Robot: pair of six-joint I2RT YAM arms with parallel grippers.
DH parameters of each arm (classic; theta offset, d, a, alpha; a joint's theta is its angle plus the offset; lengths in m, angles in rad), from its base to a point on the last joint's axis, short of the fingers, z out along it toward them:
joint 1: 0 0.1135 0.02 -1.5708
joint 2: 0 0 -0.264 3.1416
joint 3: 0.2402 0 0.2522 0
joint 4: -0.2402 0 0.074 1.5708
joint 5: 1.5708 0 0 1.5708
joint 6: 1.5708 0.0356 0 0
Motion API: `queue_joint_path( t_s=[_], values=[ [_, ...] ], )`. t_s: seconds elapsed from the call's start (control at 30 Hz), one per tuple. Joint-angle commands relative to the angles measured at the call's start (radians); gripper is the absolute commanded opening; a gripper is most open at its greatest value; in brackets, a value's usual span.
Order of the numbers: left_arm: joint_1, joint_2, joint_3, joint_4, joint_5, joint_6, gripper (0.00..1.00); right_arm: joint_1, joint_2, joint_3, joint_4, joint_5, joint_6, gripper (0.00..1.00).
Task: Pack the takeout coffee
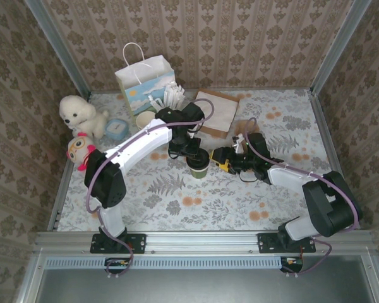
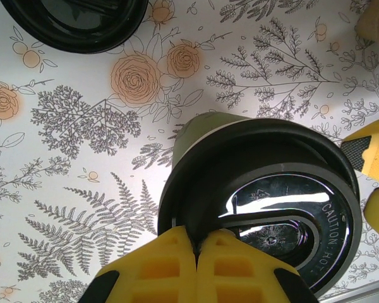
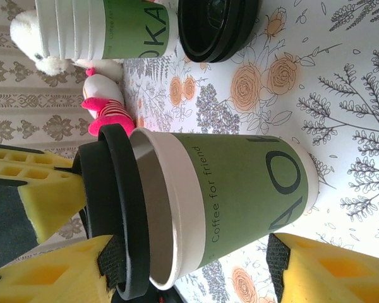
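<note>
1. table [image 1: 240, 202], floral cloth. I logged the job as under way, not finished: the takeout coffee [image 1: 199, 169] stood on the cloth near the centre and had not gone into any carrier.

2. paper bag [image 1: 145, 79], white, cord handles. It stood upright at 11 o'clock by the back wall, well apart from the cup. I took it for the destination. I could not tell what lay inside it.

3. left gripper [image 2: 196, 240], yellow fingers. The jaws were closed tight together, with their tips at the 8 o'clock rim of the lid [image 2: 271, 196] in its own wrist view. I could not tell whether they pinched that rim or merely pressed on it.

4. right gripper [image 1: 222, 161], just beside the cup at its 3 o'clock in the top view. The jaws stood apart and held nothing that I could see. One pad lay close to the lid's edge, contact unclear.

5. takeout coffee, as found: upright, with a dark olive-green paper wall, a pale band under the rim and dark lettering that included "Coffee for friend".

6. lid, as found: round, glossy black, embossed "CAUTION HOT". In the right wrist view it sat cocked, and the cup's cream inner wall showed under one side. I judged the seating incomplete.

Outstanding, in my estimate: press the lid home, carry the cup to the bag, lower it in.
</note>
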Motion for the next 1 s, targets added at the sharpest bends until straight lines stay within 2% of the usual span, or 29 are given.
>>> queue_joint_path(
  t_s=[0.0,0.5,0.8,0.97],
  values=[
    [-0.004,0.019,0.021,-0.033,0.016,0.022,0.00,0.006,0.012,-0.004,0.022,-0.015,0.007,0.66],
    [-0.012,0.049,0.018,-0.010,0.033,0.020,0.00,0.014,0.010,-0.006,-0.002,-0.021,-0.022,0.64],
    [-0.015,0.050,0.043,-0.015,0.045,0.023,0.00,0.023,0.025,0.000,-0.007,-0.052,-0.036,0.59],
    [-0.015,0.053,0.042,-0.016,0.050,0.025,0.00,0.032,0.032,0.007,-0.002,-0.057,-0.035,0.52]
  ],
)
